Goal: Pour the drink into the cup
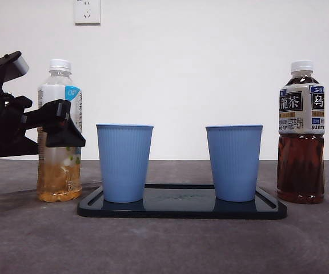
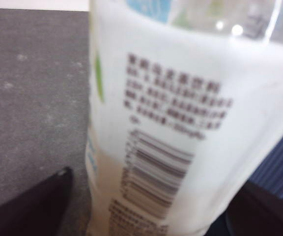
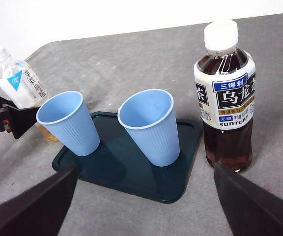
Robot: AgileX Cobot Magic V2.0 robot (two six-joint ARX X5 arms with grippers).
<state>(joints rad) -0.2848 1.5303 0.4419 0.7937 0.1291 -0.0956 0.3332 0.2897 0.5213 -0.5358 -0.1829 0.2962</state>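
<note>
A pale tea bottle [image 1: 60, 131] stood at the left, straddled by the spread, not yet closed left gripper [image 1: 61, 128]. Two blue cups [image 1: 124, 162] were seen upright on a dark tray [image 1: 181, 206], apparently empty; nothing had been poured. A capped dark oolong bottle [image 1: 301, 134] stood untouched at the right, the right gripper [image 3: 141, 206] held spread above. A grey table [image 1: 164, 245] and a white wall [image 1: 210, 63] with sockets were shown.

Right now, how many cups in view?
2. Both blue, upright on the dark tray: one cup nearer the pale bottle, the other cup nearer the dark tea bottle.
</note>
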